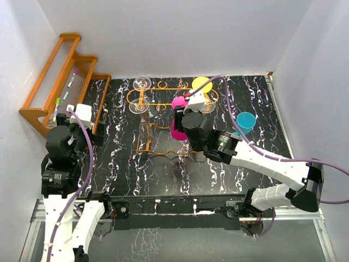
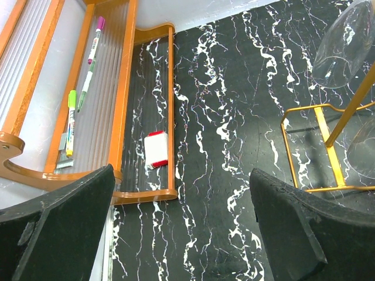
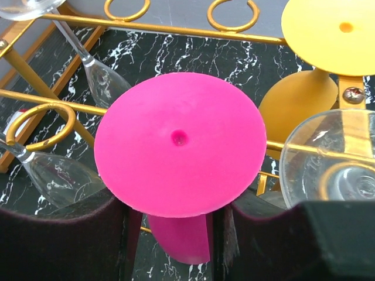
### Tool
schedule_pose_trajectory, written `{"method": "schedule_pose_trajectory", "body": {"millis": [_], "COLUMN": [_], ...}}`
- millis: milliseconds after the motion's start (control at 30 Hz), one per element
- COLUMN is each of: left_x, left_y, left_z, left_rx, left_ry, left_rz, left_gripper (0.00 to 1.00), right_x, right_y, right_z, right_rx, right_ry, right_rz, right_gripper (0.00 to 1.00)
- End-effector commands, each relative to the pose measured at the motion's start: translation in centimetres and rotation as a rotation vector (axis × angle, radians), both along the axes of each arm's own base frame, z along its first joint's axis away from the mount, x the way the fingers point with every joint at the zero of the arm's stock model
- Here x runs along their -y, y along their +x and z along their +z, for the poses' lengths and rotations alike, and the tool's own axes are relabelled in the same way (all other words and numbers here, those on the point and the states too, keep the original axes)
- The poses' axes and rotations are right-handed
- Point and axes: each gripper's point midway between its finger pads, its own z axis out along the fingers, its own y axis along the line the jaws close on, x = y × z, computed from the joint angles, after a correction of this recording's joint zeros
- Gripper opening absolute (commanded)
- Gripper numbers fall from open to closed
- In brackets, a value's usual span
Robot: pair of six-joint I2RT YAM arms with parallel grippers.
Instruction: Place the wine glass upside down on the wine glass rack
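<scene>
My right gripper (image 3: pixel 176 237) is opening around a pink wine glass (image 3: pixel 179 143), held upside down with its round foot up and its bowl between the fingers (image 3: pixel 58 240). In the top view the pink glass (image 1: pixel 178 102) sits at the right middle of the orange-gold wire rack (image 1: pixel 163 87), under my right gripper (image 1: pixel 188 117). I cannot tell whether its foot rests on the rack wires (image 3: pixel 176 30). A yellow glass (image 3: pixel 328 35) and clear glasses (image 3: pixel 328 158) hang on the rack. My left gripper (image 2: pixel 181 234) is open and empty over the mat, left of the rack (image 2: pixel 328 146).
A brown wooden stepped rack (image 1: pixel 60 71) with markers (image 2: pixel 88 70) stands at the far left. A small red and white object (image 2: pixel 157 149) lies in its lowest step. A blue cup (image 1: pixel 246 121) stands right of the wire rack. White walls enclose the black marbled mat.
</scene>
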Motion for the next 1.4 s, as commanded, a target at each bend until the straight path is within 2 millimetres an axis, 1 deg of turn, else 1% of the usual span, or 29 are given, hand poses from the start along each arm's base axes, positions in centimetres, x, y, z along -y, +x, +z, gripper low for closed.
{"method": "schedule_pose_trajectory", "body": {"millis": [0, 67, 100, 133, 200, 233, 300, 367, 433, 533, 700, 767, 800, 867, 933, 1000, 1100, 1167, 1200, 1233, 1267, 1300, 1333, 1367], "left_x": [0.0, 0.1, 0.1, 0.1, 0.1, 0.1, 0.1, 0.2, 0.2, 0.5, 0.7, 1.1, 1.5, 2.4, 2.3, 1.9, 0.6, -0.8, -1.5, -2.3, -3.0, -3.3, -3.4, -3.4], "left_y": [-0.2, -0.2, -0.3, -0.3, -0.6, -0.7, -1.0, -1.3, -1.6, -2.4, -3.6, -3.9, -4.1, -4.6, -4.7, -4.4, -3.3, -2.5, -2.0, -1.5, -1.4, -1.3, -1.1, -1.2], "left_z": [0.5, 0.5, 0.6, 0.7, 1.0, 1.1, 1.3, 1.3, 1.2, 1.2, 1.5, 0.9, 0.1, -1.6, -2.6, -2.5, -1.1, 0.0, 0.2, 0.2, 0.7, 0.3, 0.6, 0.6], "left_rx": [0.012, 0.009, 0.005, 0.004, 0.000, -0.002, -0.012, -0.026, -0.042, -0.075, -0.117, -0.157, -0.198, -0.291, -0.360, -0.379, -0.330, -0.299, -0.304, -0.323, -0.320, -0.363, -0.373, -0.400], "left_ry": [-0.001, -0.005, -0.005, -0.005, -0.004, -0.002, 0.005, 0.012, 0.016, 0.014, 0.035, 0.054, 0.067, 0.078, 0.081, 0.084, 0.076, 0.056, 0.042, 0.027, 0.006, -0.003, -0.012, -0.020], "left_rz": [0.001, -0.004, -0.004, -0.004, -0.003, -0.005, -0.009, -0.016, -0.022, -0.039, -0.068, -0.108, -0.149, -0.223, -0.228, -0.200, -0.097, 0.021, 0.081, 0.148, 0.213, 0.247, 0.269, 0.278], "left_gripper": [0.97, 0.97, 0.97, 0.97, 0.97, 0.97, 0.97, 0.97, 0.97, 0.97, 0.97, 0.97, 0.97, 0.97, 0.97, 0.97, 0.97, 0.97, 0.97, 0.97, 0.97, 0.97, 0.97, 0.97], "right_x": [0.2, 0.0, -0.1, -0.1, -0.3, -0.3, -0.1, 0.0, 0.1, 0.0, 0.2, 0.5, 0.6, 2.0, 3.7, 5.7, 8.6, 10.7, 12.0, 13.6, 15.2, 16.7, 18.1, 19.0], "right_y": [-0.6, -0.9, -1.1, -1.4, -2.1, -2.4, -3.0, -3.7, -4.4, -5.8, -9.1, -10.8, -11.7, -12.5, -12.9, -12.6, -11.6, -10.4, -9.6, -8.8, -8.2, -7.7, -7.2, -6.8], "right_z": [2.8, 2.8, 2.9, 3.1, 3.4, 3.5, 3.6, 3.7, 3.8, 4.8, 8.0, 9.3, 9.7, 11.0, 12.5, 13.6, 14.3, 14.2, 13.9, 13.3, 12.8, 12.4, 12.0, 11.5], "right_rx": [0.020, 0.011, 0.004, -0.002, -0.018, -0.028, -0.044, -0.056, -0.065, -0.077, -0.054, -0.032, -0.021, 0.000, 0.027, 0.054, 0.087, 0.094, 0.094, 0.092, 0.090, 0.102, 0.118, 0.129], "right_ry": [0.098, 0.107, 0.113, 0.117, 0.131, 0.139, 0.159, 0.180, 0.190, 0.208, 0.271, 0.291, 0.290, 0.297, 0.324, 0.352, 0.378, 0.393, 0.399, 0.395, 0.392, 0.373, 0.352, 0.323], "right_rz": [0.021, 0.044, 0.058, 0.074, 0.108, 0.124, 0.140, 0.163, 0.194, 0.274, 0.449, 0.537, 0.584, 0.593, 0.566, 0.496, 0.357, 0.225, 0.136, 0.027, -0.080, -0.177, -0.266, -0.340], "right_gripper": [0.45, 0.47, 0.51, 0.59, 0.70, 0.72, 0.74, 0.81, 0.84, 0.98, 0.99, 0.99, 0.99, 0.99, 0.99, 0.99, 0.99, 0.99, 0.99, 0.99, 0.99, 1.00, 1.00, 1.00]}}
